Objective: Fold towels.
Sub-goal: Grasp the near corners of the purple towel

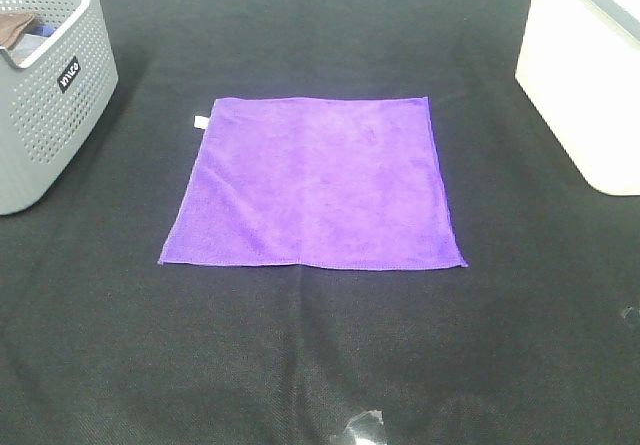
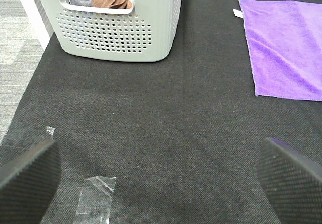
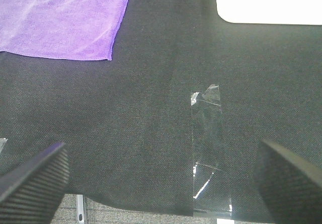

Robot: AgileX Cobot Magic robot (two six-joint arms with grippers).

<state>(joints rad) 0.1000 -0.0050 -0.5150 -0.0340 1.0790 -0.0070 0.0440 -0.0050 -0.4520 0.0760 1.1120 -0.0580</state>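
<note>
One purple towel [image 1: 315, 185] lies flat and unfolded in the middle of the black mat, with a small white tag [image 1: 199, 121] at its far left corner. Neither arm shows in the exterior high view. In the left wrist view the left gripper [image 2: 161, 183] stands open over bare mat, well short of the towel [image 2: 284, 48], its two dark fingers [image 2: 27, 176] wide apart. The right gripper [image 3: 161, 181] is open too, near the mat's front edge, with a corner of the towel [image 3: 60, 17] ahead of it. Nothing is held.
A grey perforated basket [image 1: 45, 85] with cloths inside stands at the back left. A white bin [image 1: 585, 75] stands at the back right. Strips of clear tape [image 3: 209, 148] [image 2: 95, 199] lie on the black mat [image 1: 320, 345] near its front edge.
</note>
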